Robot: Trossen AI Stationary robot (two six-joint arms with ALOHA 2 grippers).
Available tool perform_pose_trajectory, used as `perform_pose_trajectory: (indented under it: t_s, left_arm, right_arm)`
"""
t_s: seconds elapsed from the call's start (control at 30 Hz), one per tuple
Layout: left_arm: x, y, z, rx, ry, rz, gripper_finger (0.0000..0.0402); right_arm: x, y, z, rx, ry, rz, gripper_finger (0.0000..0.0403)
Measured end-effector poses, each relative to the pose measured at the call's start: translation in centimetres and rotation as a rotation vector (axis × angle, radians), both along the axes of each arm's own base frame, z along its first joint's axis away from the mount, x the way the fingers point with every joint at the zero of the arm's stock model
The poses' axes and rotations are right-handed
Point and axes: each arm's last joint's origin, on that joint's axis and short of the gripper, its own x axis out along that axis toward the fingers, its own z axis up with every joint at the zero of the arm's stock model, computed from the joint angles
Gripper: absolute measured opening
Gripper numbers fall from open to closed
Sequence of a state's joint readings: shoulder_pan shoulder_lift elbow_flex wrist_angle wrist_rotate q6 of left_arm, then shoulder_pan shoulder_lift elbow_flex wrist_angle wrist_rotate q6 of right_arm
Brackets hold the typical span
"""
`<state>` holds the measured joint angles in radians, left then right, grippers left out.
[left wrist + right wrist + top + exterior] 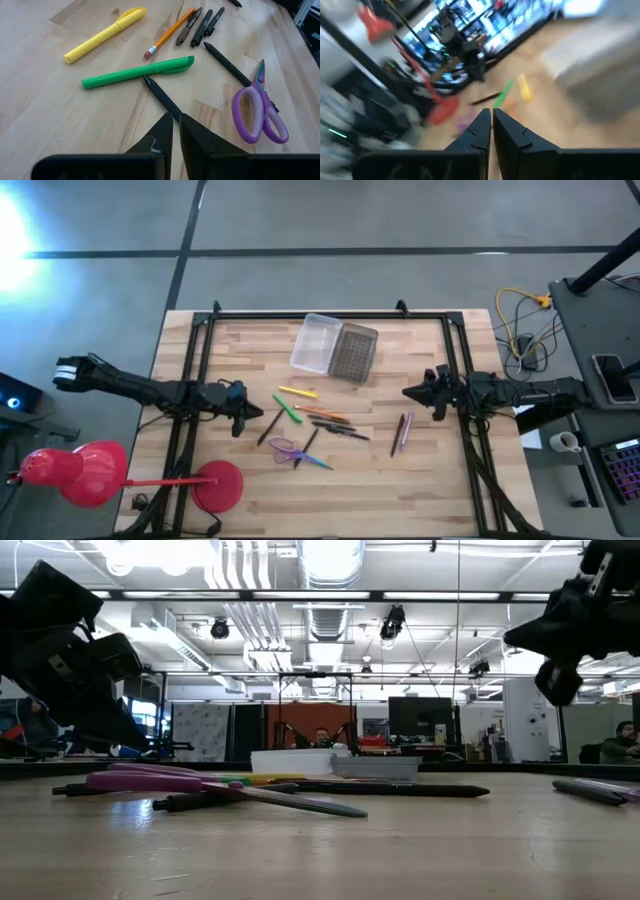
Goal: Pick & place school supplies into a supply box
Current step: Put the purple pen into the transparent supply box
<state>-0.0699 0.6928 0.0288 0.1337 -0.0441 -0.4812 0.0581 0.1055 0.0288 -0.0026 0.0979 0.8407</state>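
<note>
The school supplies lie loose at the table's middle: a yellow marker, a green marker, an orange pencil, black pens and purple-handled scissors. Two more pens lie further right. The clear tray and its grey dotted lid rest side by side near the far edge. My left gripper is shut, just left of the pile, above the table to the left of one black pen. My right gripper is shut and raised right of the pile. My left gripper's shut fingertips are in the air to the left of the black pen, which lies flat on the table with one end by the green marker. The fingertips hide the pen's other end from my left wrist view, but they do not touch it.
Black frame rails run along the table's left and right sides. A red stand with round parts sits by the near-left corner. Bare wood lies along the near edge. People sit in the room beyond.
</note>
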Motion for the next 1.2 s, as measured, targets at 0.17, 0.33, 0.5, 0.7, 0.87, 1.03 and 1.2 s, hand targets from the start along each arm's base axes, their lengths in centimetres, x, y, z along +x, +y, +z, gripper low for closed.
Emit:
perform_pose_trajectory:
  t_s: [0.17,0.33,0.5,0.7,0.87,1.03,1.2]
  left_arm:
    - [0.0,0.0,0.0,0.000,0.001,0.000,0.0017]
    - [0.0,0.0,0.0,0.000,0.000,0.001,0.0017]
    - [0.0,0.0,0.0,0.000,0.000,0.001,0.0017]
    - [0.0,0.0,0.0,0.000,0.001,0.000,0.0017]
    - [0.0,0.0,0.0,0.000,0.000,0.000,0.0017]
    - [0.0,0.0,0.0,0.000,0.000,0.001,0.0017]
    - [0.0,0.0,0.0,0.000,0.000,0.000,0.0017]
  right_arm:
    - [0.8,0.3,-1.7,0.248,0.192,0.027,0.0013]
    - [2.4,0.3,-1.9,0.379,0.200,-0.004,0.0013]
    - [3.9,0.6,-2.1,0.582,0.398,-0.099,0.0013]
    - [4.8,1.0,-1.4,0.694,0.839,-0.255,0.0013]
    - [5.3,1.1,1.3,0.701,1.093,-0.402,0.0013]
    - [6.2,1.0,3.9,0.635,1.201,-0.487,0.0013]
    - [7.6,1.3,4.4,0.697,1.242,-0.491,0.0013]
